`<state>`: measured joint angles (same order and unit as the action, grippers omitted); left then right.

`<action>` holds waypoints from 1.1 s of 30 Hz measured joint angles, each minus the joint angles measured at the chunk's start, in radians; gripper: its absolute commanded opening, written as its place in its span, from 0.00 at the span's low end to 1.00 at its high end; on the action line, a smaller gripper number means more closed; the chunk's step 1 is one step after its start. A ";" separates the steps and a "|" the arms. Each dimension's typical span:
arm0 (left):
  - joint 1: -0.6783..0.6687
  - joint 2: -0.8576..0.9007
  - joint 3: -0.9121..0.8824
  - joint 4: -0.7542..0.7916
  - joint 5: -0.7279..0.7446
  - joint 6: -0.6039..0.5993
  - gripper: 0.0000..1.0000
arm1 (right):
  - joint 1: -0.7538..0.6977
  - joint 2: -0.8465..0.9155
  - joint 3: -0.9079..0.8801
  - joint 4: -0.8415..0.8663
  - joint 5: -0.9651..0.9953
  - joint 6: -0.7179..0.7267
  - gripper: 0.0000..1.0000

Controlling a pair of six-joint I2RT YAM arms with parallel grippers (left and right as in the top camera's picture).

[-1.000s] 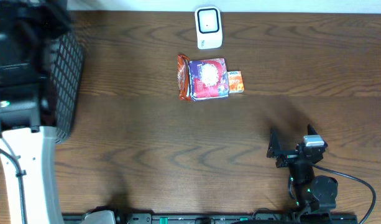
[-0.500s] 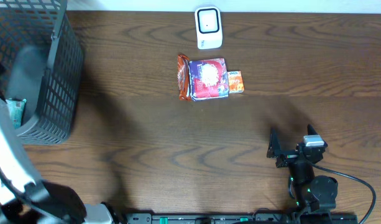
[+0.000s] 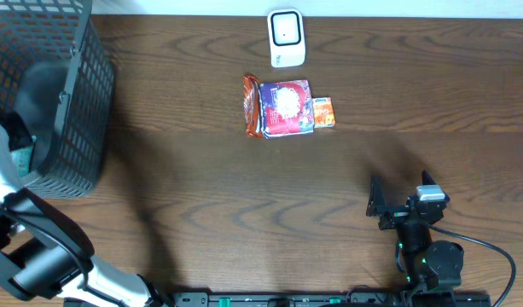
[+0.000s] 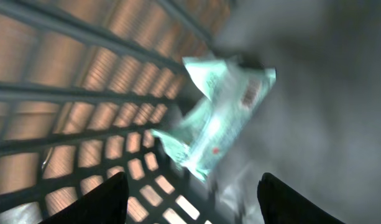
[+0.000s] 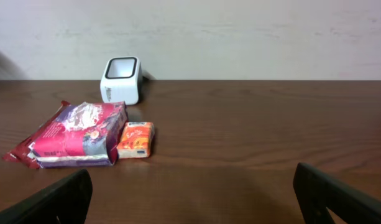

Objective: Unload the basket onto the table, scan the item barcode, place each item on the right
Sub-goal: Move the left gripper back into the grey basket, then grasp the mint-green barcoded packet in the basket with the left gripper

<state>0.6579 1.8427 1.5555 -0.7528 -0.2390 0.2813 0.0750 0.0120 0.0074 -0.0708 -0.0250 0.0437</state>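
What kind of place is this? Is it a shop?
Probably a pretend shop checkout for robot practice: a white scanner sits on a wooden table near snack packets, and a mesh basket holds another packet.

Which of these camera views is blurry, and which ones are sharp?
Left wrist view: heavily smeared, the pale green packet and the basket bars all soft. Overhead view: sharp on the purple snack pack, with faint shadows on the table. Right wrist view: crisp and evenly lit, the scanner clear.
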 measured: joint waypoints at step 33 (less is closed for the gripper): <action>0.001 0.167 -0.155 0.241 -0.042 0.165 0.57 | 0.000 0.000 0.000 0.000 0.000 0.000 0.99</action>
<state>0.6586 2.0094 1.4002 -0.5117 -0.2806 0.4465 0.0750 0.0120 0.0071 -0.0708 -0.0250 0.0437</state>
